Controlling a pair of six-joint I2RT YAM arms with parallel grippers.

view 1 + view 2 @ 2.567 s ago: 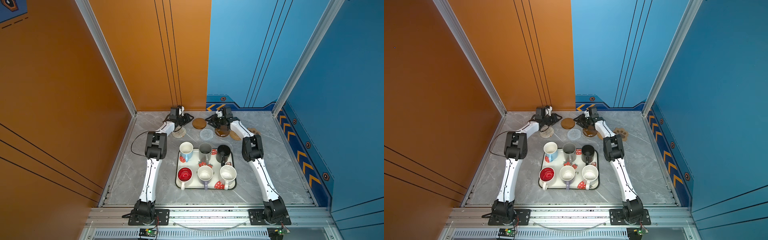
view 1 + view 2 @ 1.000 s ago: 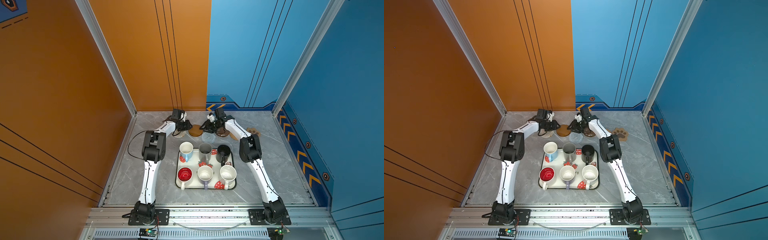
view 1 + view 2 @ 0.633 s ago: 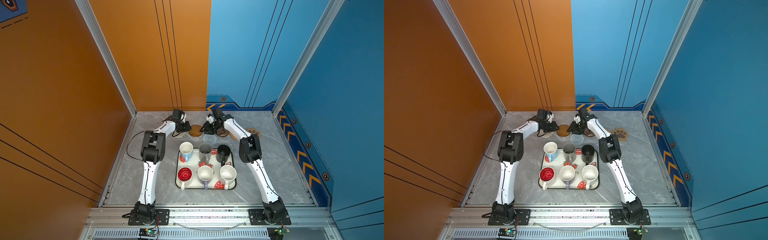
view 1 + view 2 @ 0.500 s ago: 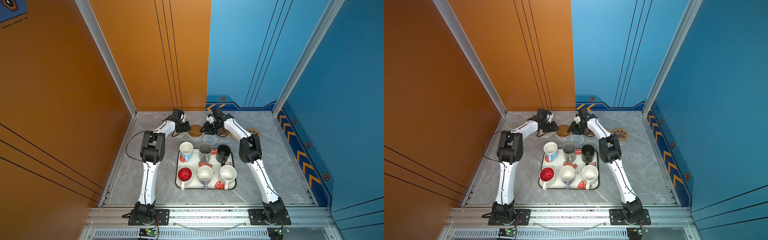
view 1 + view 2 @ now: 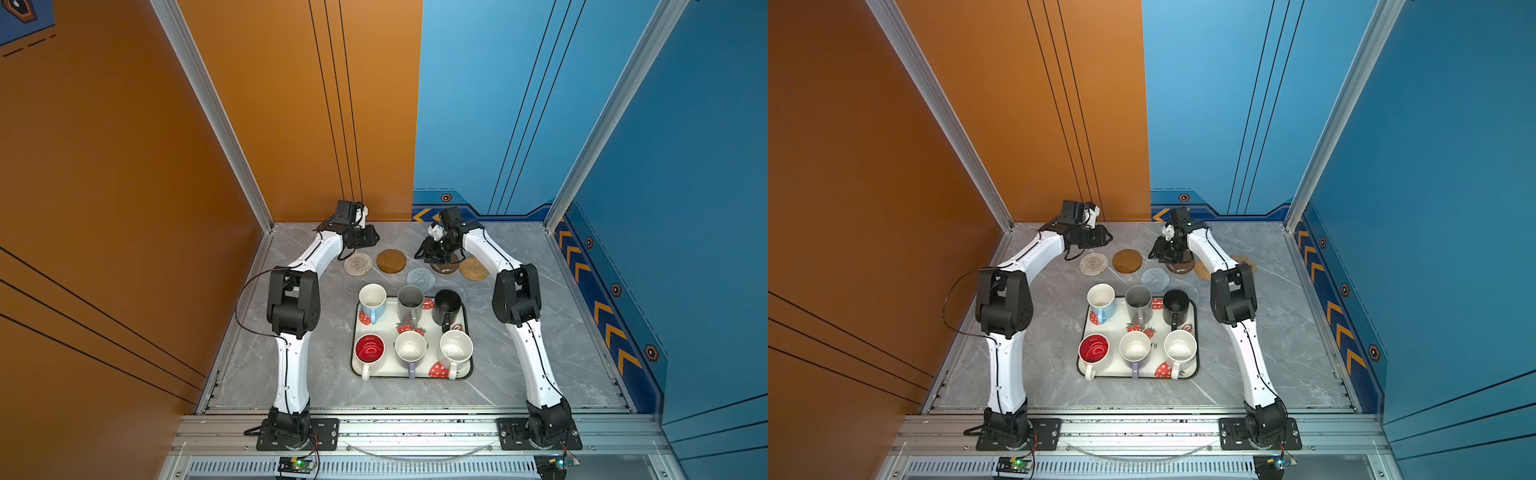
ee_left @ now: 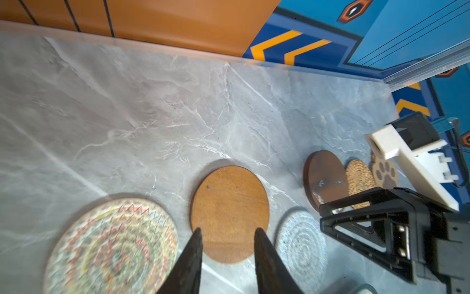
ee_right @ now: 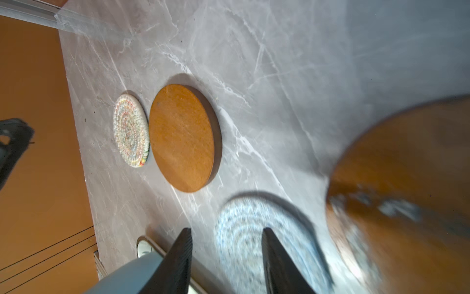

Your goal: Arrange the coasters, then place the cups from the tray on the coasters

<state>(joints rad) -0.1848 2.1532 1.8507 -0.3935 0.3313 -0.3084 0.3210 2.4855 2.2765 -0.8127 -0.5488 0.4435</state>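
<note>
6 cups (image 5: 409, 348) stand on the tray (image 5: 390, 322) in 2 rows of 3. Behind the tray, 6 coasters (image 5: 391, 261) lie across the table (image 5: 582, 332), left to right; 1 sits nearest the tray's back edge.

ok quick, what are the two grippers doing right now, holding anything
Left gripper: open, holding nothing, near the light brown round wooden coaster.
Right gripper: open, holding nothing, near the grey woven round coaster.

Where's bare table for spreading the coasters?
Free: the strip between the coasters and the back wall; either side of the tray, out to the left arm and right arm; the strip between tray and front rail. Crowded: the coasters bunch just beyond the tray, left gripper and right gripper by them.
</note>
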